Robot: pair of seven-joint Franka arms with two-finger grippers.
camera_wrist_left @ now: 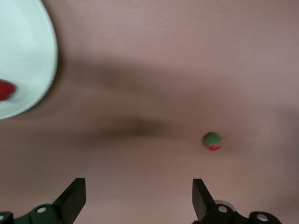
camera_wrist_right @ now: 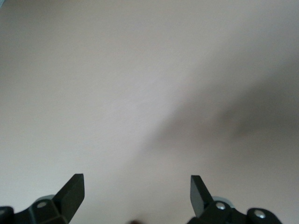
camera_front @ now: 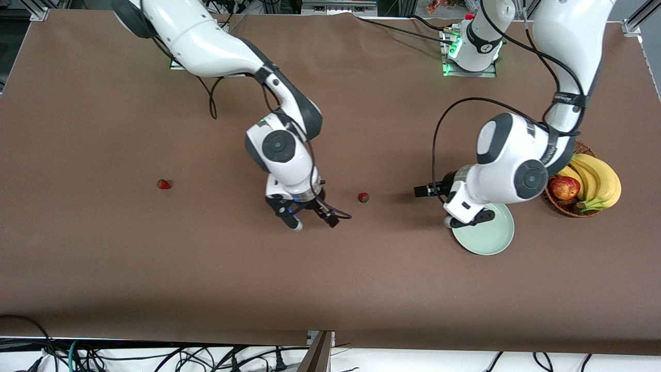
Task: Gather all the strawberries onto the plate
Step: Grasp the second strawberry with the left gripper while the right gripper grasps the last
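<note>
One strawberry [camera_wrist_left: 5, 89] lies in the plate [camera_front: 490, 235], seen at the rim in the left wrist view. The plate sits toward the left arm's end of the table, just beside the wicker basket [camera_front: 568, 206] holding bananas [camera_front: 599, 181] and an apple [camera_front: 564, 187]. A second strawberry [camera_front: 363, 197] lies on bare brown table [camera_front: 155, 268] between the two grippers, well apart from the plate. A third strawberry [camera_front: 163, 184] lies alone toward the right arm's end, with wide clear cloth around it. The left gripper [camera_front: 439, 190] hangs over bare table just beside the plate, fingers spread apart and holding nothing. The right gripper [camera_front: 310, 217] hangs over bare table near the middle berry, fingers likewise apart and holding nothing.
</note>
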